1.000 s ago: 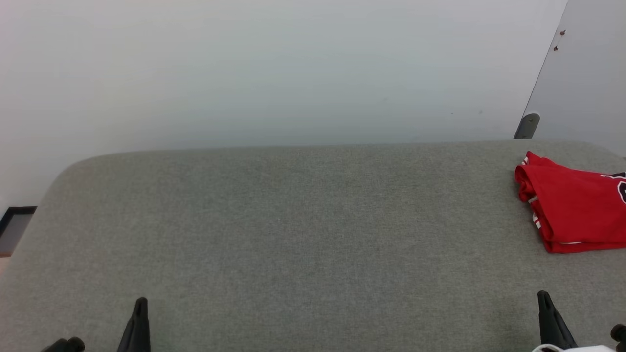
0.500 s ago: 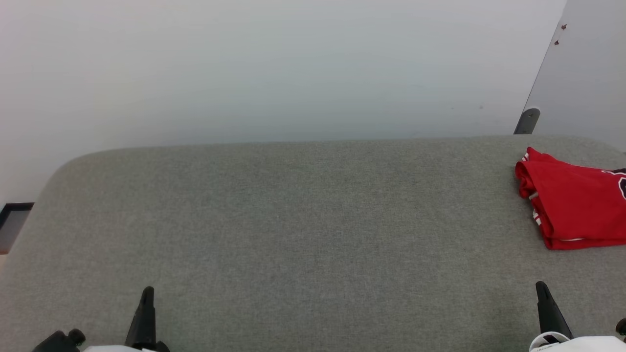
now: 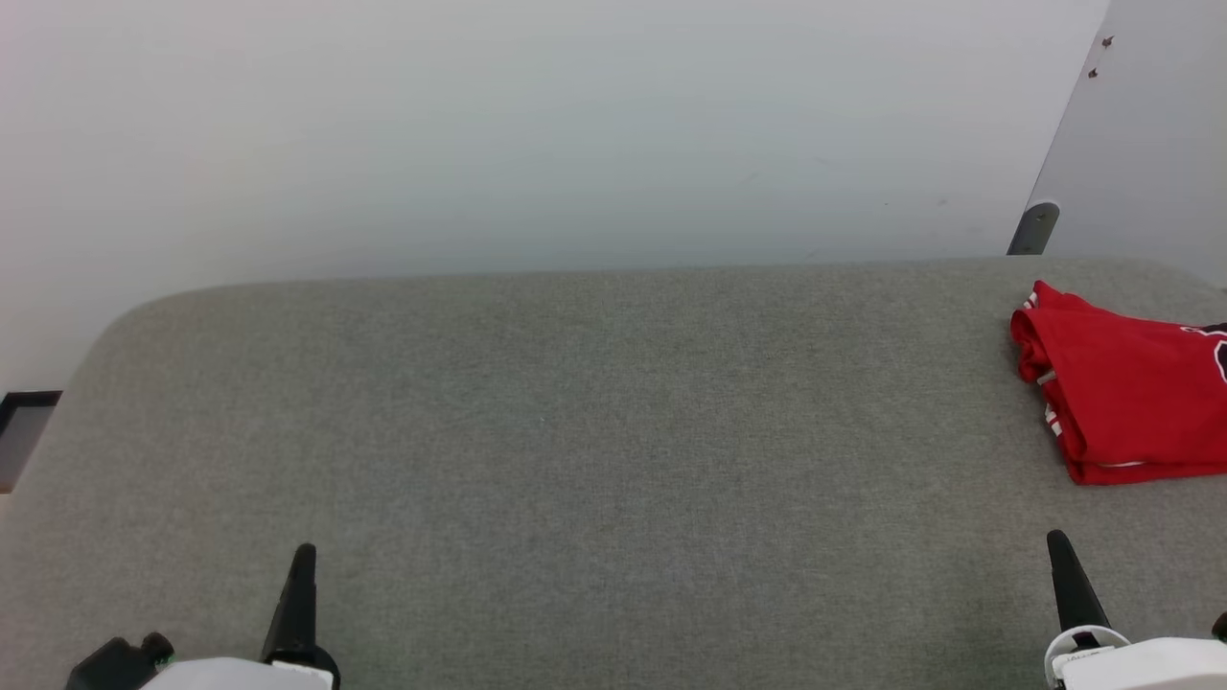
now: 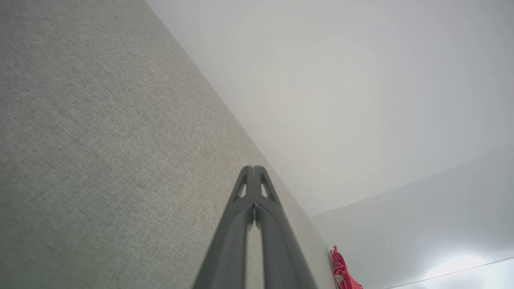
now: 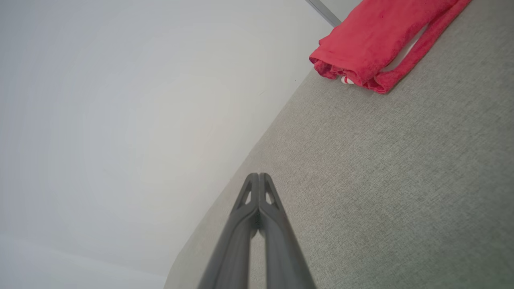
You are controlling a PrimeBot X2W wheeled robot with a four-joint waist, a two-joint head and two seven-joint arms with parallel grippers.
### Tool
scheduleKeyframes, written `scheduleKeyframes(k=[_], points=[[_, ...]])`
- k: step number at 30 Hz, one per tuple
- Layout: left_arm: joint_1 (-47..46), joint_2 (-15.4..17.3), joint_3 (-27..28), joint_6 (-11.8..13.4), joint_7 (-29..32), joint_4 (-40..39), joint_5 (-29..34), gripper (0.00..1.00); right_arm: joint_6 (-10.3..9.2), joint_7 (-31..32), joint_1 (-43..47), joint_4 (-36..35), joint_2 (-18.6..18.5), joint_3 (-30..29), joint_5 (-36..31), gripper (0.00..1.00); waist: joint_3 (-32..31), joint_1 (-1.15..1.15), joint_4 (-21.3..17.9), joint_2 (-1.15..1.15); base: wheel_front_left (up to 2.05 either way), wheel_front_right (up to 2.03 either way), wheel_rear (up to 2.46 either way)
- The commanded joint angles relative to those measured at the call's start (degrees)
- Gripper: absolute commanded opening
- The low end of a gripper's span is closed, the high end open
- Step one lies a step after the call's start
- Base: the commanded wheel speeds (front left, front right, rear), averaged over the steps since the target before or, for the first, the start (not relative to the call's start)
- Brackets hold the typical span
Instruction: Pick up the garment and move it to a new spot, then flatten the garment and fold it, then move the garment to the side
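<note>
The garment (image 3: 1126, 398), a red jersey, lies folded at the far right of the grey surface, with white trim showing at its folded edge and part of a black letter at the frame edge. The same red folded garment (image 5: 373, 40) is in the right wrist view, top right, and a sliver of the garment (image 4: 341, 271) in the left wrist view, bottom right. My left gripper (image 3: 299, 575) stands at the lower left, fingers together and holding nothing. My right gripper (image 3: 1062, 565) stands at the lower right, below the garment and apart from it, shut and holding nothing.
The grey fabric-covered table (image 3: 575, 431) spans the view, with rounded far corners. A pale wall rises behind it. A grey post (image 3: 1033, 228) stands at the far right behind the table. A dark frame (image 3: 24, 422) sits at the left edge.
The head view has tilted, so the table and garment sit slightly higher in the picture. Both grippers show further up from the bottom edge, with their white wrists in view.
</note>
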Motion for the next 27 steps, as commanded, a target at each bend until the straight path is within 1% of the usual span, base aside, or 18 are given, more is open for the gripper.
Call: scheduleKeyframes(k=[1, 27], points=[[-1.4, 0.1, 0.1, -0.3, 0.3, -0.3, -1.8, 0.00, -0.01, 0.4, -1.3, -0.6, 0.0, -0.2, 1.8, 0.00, 0.1, 0.00, 0.0, 0.00, 0.00, 0.00, 0.00], [-4.3, -1.5, 0.1, -0.4, 4.1, 0.5, -15.2, 0.00, -0.01, 4.2, -3.7, -0.5, 0.4, -0.5, 16.7, 0.00, 1.3, 0.00, -0.3, 0.00, 0.00, 0.00, 0.00]])
